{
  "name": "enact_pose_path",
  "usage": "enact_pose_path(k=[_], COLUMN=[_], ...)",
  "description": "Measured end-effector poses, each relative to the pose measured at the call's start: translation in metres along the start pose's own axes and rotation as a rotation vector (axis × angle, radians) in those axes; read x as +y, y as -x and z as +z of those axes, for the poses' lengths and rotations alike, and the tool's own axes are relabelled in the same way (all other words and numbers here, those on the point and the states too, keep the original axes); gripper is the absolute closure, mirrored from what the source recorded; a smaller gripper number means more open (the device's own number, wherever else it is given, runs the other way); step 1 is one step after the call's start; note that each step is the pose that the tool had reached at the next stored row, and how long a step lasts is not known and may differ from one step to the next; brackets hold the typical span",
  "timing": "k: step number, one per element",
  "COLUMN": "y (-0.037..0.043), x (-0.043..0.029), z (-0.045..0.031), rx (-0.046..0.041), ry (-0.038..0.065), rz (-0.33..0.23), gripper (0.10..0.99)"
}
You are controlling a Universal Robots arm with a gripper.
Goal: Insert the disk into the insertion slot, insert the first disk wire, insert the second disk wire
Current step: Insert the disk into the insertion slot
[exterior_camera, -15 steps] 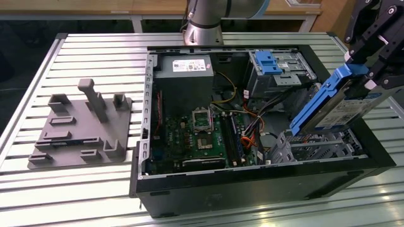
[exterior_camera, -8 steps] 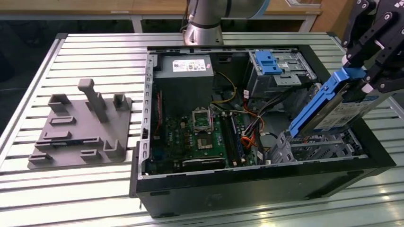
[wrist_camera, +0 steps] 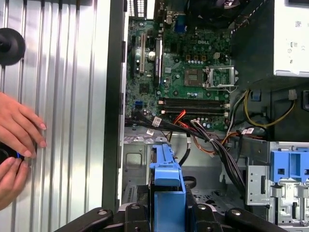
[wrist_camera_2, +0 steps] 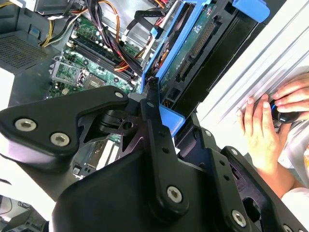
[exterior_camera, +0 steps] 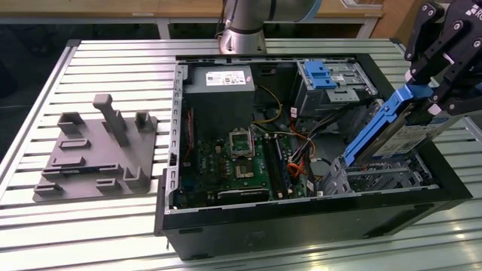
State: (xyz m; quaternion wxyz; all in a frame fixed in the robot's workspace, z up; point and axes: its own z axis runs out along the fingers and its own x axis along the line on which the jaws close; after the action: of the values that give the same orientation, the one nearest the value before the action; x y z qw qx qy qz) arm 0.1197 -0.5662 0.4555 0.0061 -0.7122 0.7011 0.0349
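In the exterior view my gripper is shut on the blue end handle of the disk, a silver drive in a bright blue frame. The disk hangs steeply tilted, its lower end just above the insertion slot, a low perforated silver cage in the front right corner of the open computer case. In the second wrist view the gripper clamps the blue handle and the disk shows its green underside. In the first wrist view the blue frame of the disk sits between the black fingers.
A taller grey cage with a blue latch stands behind the slot. Loose red and black wires lie beside the motherboard. A grey fixture plate lies at the exterior view's left. A person's hands rest on the slatted table beside the case.
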Motion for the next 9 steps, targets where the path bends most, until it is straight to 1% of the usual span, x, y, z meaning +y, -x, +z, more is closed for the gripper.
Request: enact_pose_path(k=[9], y=[-0.0003], x=[-0.0002], z=[0.0054], rx=[0.0001], ry=[0.0], rz=[0.0], gripper=[0.725])
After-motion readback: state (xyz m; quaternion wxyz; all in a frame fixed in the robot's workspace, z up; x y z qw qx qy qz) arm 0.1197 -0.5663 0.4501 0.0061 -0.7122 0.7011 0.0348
